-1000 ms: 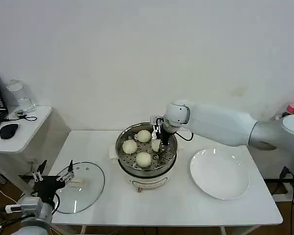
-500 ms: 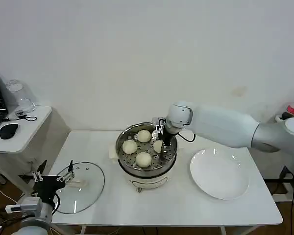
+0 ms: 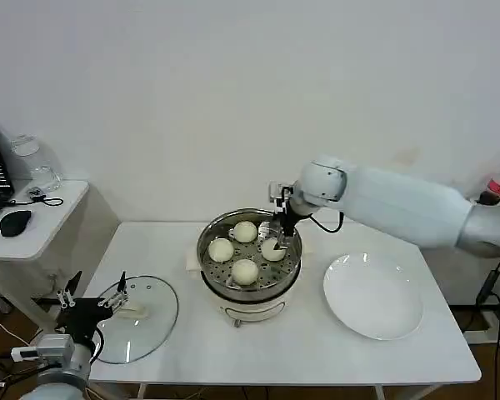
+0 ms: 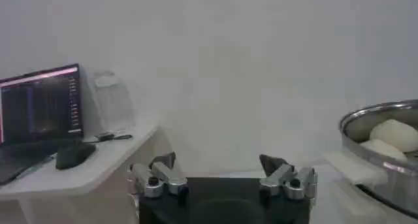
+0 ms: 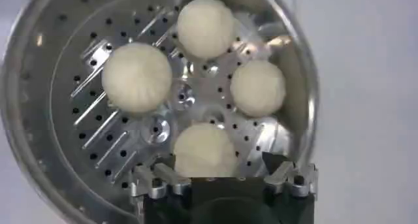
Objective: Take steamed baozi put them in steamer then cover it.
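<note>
Our right gripper (image 3: 281,230) is open with nothing in it, hanging just above the steamer (image 3: 248,283) at its far right rim. All four buns (image 5: 200,93) sit on the holed tray below it, so we'd say the loading's done. What's left is the lid (image 3: 154,321), lying flat on the table well off to the steamer's left. Our left gripper (image 3: 90,301) hangs high over the table on the lid's side, fingers spread and empty, so it's the nearer arm by far. The lid's bar handle (image 3: 133,310) lies well below those fingers, and the carry runs rightward to the pot
</note>
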Controlling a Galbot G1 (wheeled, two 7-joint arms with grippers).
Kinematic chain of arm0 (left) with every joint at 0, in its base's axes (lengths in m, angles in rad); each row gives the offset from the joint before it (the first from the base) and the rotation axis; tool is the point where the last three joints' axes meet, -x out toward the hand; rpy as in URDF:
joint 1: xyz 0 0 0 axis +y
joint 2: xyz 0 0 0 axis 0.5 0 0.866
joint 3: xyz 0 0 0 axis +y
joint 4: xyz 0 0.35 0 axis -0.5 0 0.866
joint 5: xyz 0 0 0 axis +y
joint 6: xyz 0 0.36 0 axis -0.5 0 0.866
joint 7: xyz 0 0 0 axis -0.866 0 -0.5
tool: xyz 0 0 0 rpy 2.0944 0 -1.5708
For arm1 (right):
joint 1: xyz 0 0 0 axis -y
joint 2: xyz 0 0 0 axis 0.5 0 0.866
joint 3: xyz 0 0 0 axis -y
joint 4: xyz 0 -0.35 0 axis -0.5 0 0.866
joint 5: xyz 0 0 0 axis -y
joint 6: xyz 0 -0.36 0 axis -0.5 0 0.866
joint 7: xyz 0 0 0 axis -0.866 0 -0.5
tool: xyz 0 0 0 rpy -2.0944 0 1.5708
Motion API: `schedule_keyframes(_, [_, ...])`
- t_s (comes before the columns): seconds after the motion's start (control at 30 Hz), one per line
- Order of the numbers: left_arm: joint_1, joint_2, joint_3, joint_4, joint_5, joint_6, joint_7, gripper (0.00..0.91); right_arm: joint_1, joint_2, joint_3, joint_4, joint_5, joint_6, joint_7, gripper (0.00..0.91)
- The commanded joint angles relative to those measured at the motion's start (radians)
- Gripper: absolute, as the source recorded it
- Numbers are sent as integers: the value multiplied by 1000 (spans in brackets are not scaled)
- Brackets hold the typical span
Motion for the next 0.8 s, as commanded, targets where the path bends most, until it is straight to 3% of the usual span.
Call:
schedule_keyframes(0.03, [4, 0, 8, 4, 4, -12, 5, 907, -212, -305, 279, 305, 71, 93, 403, 907])
schedule_keyframes(0.07, [5, 1, 9, 5, 5, -17, 8, 907, -235, -325, 308, 311, 71, 97, 413, 907])
schedule_keyframes(0.1, [6, 1, 11, 5, 11, -22, 14, 907, -324, -367, 369, 349, 68, 140, 502, 907])
schedule_keyframes(0.13, [8, 2, 15, 5, 16, -31, 22, 907, -481, -404, 482, 381, 56, 187, 541, 907])
schedule_keyframes(0.2, [11, 0, 20, 5, 24, -41, 27, 907, -620, -431, 640, 423, 36, 226, 605, 907])
schedule_keyframes(0.23, [12, -3, 23, 6, 33, -54, 32, 907, -793, -440, 821, 443, -32, 261, 648, 907])
schedule_keyframes(0.27, [14, -4, 25, 7, 35, -56, 33, 907, -820, -440, 847, 445, -59, 273, 651, 907])
schedule_keyframes(0.3, [15, -7, 28, 9, 38, -58, 33, 907, -1018, -428, 1037, 460, -134, 307, 674, 907])
schedule_keyframes(0.33, [16, -10, 36, 12, 47, -65, 33, 907, -1165, -398, 1224, 472, -180, 337, 677, 907])
schedule_keyframes(0.4, [18, -14, 46, 19, 72, -75, 37, 907, -1392, -319, 1447, 486, -257, 398, 678, 907])
schedule_keyframes(0.53, [20, -16, 61, 37, 91, -103, 33, 907, -1682, -128, 1801, 536, -368, 509, 650, 907])
schedule_keyframes(0.67, [13, -23, 75, 66, 107, -125, 23, 907, -1864, 80, 2027, 561, -449, 624, 599, 907])
schedule_keyframes(0.8, [11, -26, 92, 95, 129, -161, 22, 907, -2008, 268, 2167, 549, -497, 738, 563, 907])
